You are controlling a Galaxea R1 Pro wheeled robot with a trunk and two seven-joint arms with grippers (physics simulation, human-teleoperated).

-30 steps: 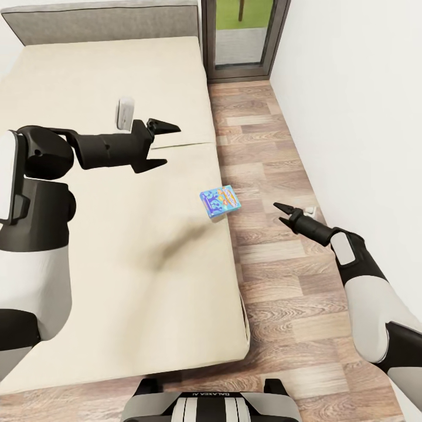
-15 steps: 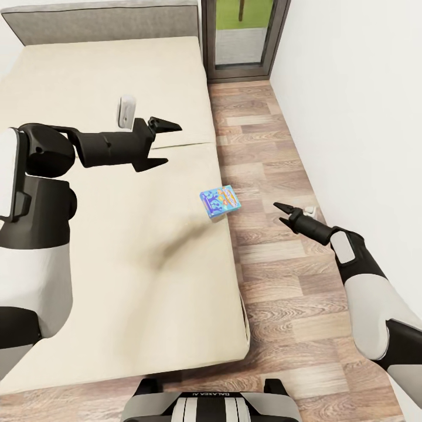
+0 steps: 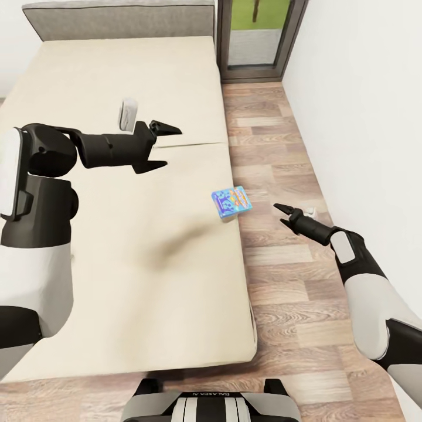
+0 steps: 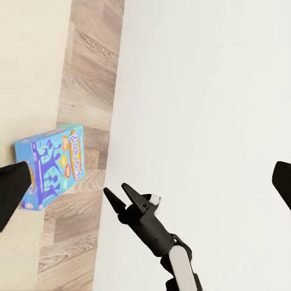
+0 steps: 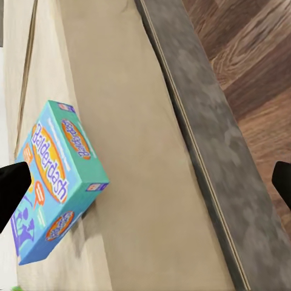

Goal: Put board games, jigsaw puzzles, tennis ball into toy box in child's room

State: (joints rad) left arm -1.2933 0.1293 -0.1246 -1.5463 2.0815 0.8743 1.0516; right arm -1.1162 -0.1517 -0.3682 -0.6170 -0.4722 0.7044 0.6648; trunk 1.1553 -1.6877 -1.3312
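Bed (image 3: pixel 117 234): beige mattress, fills left and centre of head view; grey headboard at top.

Blue game (image 3: pixel 232 201): small printed box, centre of head view, at the mattress's right edge beside the plank floor (image 3: pixel 281 176).

White wrist camera: upper left of head view, on the left arm.

Left gripper (image 3: pixel 160 145): upper left centre, above the mattress, jaws spread, empty.

Right gripper (image 3: pixel 281 214): centre right, over the floor, jaws parted, empty, near the blue game but apart from it.

Window (image 3: pixel 258 29): dark frame, top centre-right.
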